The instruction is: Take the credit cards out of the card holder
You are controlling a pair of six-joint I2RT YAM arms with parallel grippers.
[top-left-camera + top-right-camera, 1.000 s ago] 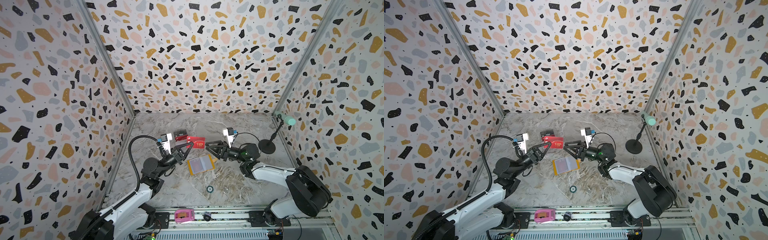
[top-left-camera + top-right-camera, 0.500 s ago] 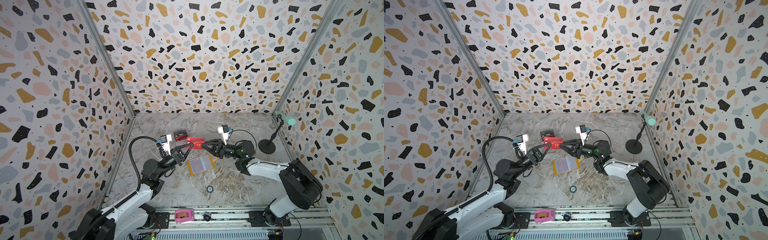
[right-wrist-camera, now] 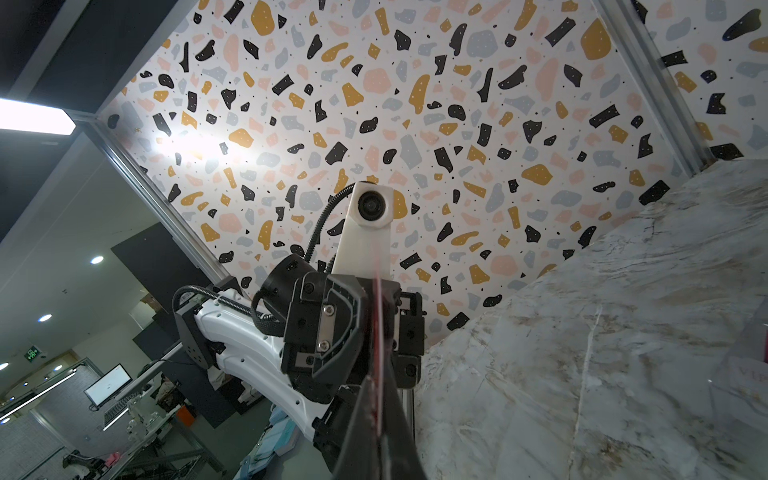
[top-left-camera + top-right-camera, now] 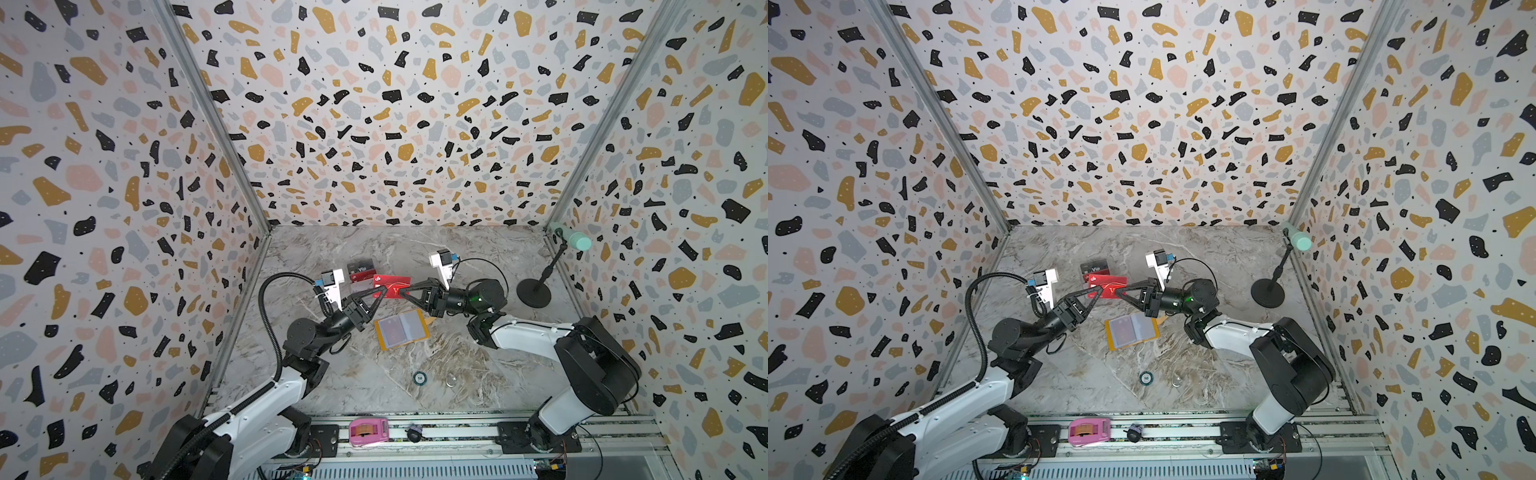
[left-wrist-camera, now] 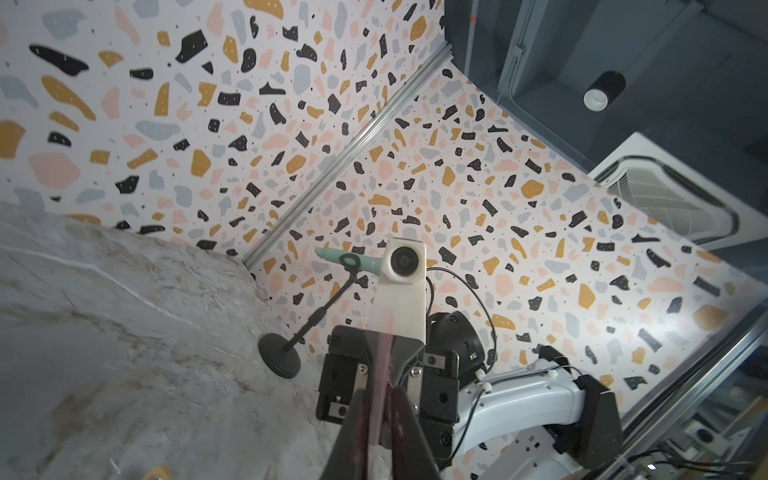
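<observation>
Above the table (image 4: 374, 374), the red card (image 4: 391, 285) ran 9 to 3 o'clock: the right gripper (image 4: 402, 291) was clamped on its 3 o'clock end; whether the left gripper (image 4: 376, 293) gripped the 9 o'clock end we could not tell. The card holder (image 4: 401, 329) lay open at its 6 o'clock.

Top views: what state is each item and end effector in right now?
red card, in the air between both end effectors
right end effector, shut on the red card
left end effector, at the card's other edge; grip unclear
card holder, lying open, sleeves up
black Vip card, out of the holder, at rest
</observation>
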